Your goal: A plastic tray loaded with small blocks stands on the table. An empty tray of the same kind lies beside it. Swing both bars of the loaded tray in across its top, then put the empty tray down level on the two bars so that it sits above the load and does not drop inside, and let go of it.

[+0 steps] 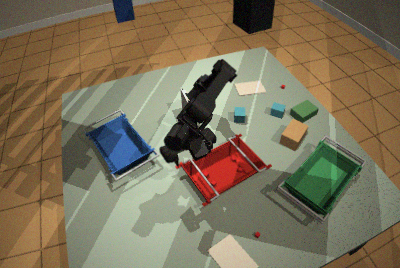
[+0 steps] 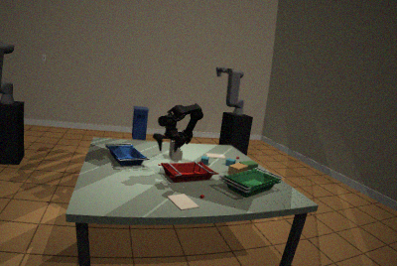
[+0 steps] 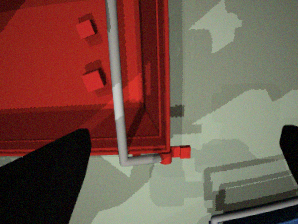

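The red tray point(image 1: 222, 172) point(image 2: 191, 178) point(image 3: 40, 92) stands on the table with small red blocks point(image 3: 93, 80) inside. Its left wire bar point(image 1: 204, 177) and right wire bar point(image 1: 245, 155) both lie across its top; one bar also shows in the wrist view point(image 3: 116, 75). The blue tray point(image 1: 120, 143) point(image 2: 127, 156) stands at the left and looks empty, its bars out over its ends. The green tray point(image 1: 320, 174) point(image 2: 253, 182) stands at the right and also looks empty, its bars out. My gripper point(image 1: 186, 156) point(image 2: 169, 148) point(image 3: 188, 136) is wide open and empty, above the red tray's left corner.
Teal blocks point(image 1: 240, 114) point(image 1: 278, 110), a green block point(image 1: 304, 111) and an orange block point(image 1: 294, 134) stand behind the red and green trays. Pale flat sheets point(image 1: 250, 88) point(image 1: 232, 253) lie at the back and front. Tiny red pieces point(image 1: 283, 86) point(image 1: 257, 234) lie on the table.
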`<state>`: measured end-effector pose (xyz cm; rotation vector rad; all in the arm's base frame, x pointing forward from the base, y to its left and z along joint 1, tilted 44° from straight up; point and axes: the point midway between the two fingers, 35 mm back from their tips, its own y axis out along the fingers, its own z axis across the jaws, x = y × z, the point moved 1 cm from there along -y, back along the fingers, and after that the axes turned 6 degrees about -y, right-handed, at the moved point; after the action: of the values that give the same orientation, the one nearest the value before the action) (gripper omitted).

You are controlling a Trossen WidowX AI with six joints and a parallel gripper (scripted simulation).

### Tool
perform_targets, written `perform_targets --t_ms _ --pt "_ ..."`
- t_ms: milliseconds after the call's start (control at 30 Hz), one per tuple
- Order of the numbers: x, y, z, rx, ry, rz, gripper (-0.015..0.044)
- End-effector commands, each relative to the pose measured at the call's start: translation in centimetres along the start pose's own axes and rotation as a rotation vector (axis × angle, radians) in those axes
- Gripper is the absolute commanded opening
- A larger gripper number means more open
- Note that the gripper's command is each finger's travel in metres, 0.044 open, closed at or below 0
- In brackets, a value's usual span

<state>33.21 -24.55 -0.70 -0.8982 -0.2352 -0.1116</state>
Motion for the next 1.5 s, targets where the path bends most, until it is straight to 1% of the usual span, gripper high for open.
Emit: perform_targets --t_ms 0,133,267,367,500,567,767,867,1267,1467 --pt "-6.1 0.5 -3.4 0.001 0.024 0.02 0.044" --pt "-13.0 0.4 -6.0 -0.02 0.001 0.031 0.044" --pt "-20.5 1.1 -7.3 -0.024 -0.026 0.043 0.044" --pt "-25.8 2.1 -7.2 -0.012 -0.051 0.049 0.044" --pt "-32.4 4.2 -5.8 0.023 -0.094 0.046 0.044" --pt "-34.2 4.9 -5.1 0.036 -0.11 0.042 0.044" --pt "-34.4 5.0 -5.0 0.038 -0.112 0.041 0.044" --pt "-34.4 5.7 -5.1 0.038 -0.112 0.041 0.044" --pt "-34.7 13.1 -4.8 0.038 -0.112 0.04 0.044" --pt "-34.7 13.5 -4.7 0.038 -0.112 0.04 0.044"
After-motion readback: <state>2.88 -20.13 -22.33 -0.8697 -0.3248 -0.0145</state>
